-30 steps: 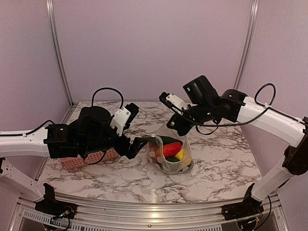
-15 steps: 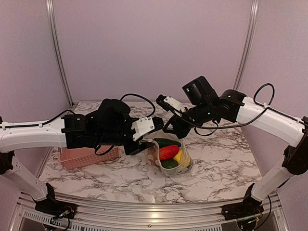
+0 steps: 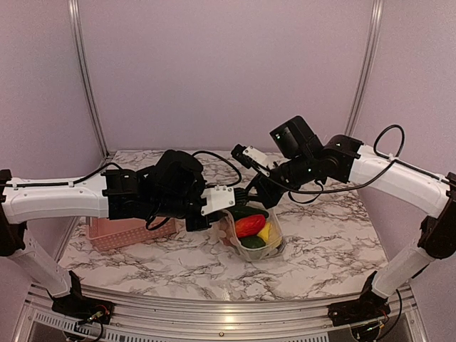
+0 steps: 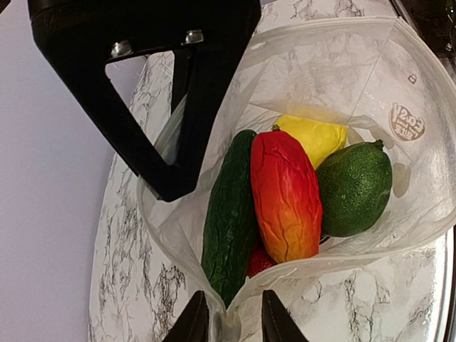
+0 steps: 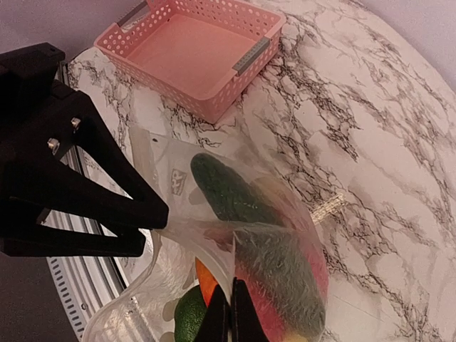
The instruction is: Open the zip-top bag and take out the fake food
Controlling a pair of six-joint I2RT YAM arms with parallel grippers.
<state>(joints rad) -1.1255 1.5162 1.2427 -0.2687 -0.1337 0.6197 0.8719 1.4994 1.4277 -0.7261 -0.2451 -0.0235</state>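
The zip-top bag (image 4: 335, 85) stands with its mouth wide. Inside lies the fake food: a dark green cucumber (image 4: 228, 221), a red-orange piece (image 4: 285, 192), a yellow one (image 4: 317, 135) and a round green one (image 4: 354, 187). My left gripper (image 4: 229, 324) straddles the bag's near rim. Its jaws are narrowed, with a gap still showing beside the bunched plastic. My right gripper (image 5: 230, 306) is shut on the bag's far rim (image 5: 214, 235) and holds it up. From above, the left gripper (image 3: 228, 208) and the right gripper (image 3: 258, 201) flank the bag (image 3: 274, 246).
A pink perforated basket (image 3: 132, 231) stands left of the bag under my left arm, and shows with nothing in it in the right wrist view (image 5: 192, 50). Purple walls and metal posts (image 3: 84, 78) close in the marble table (image 3: 335, 235).
My left gripper moved slightly right and down from beside the bag to its near rim, and its jaws narrowed around the plastic. The right gripper kept its hold on the far rim.
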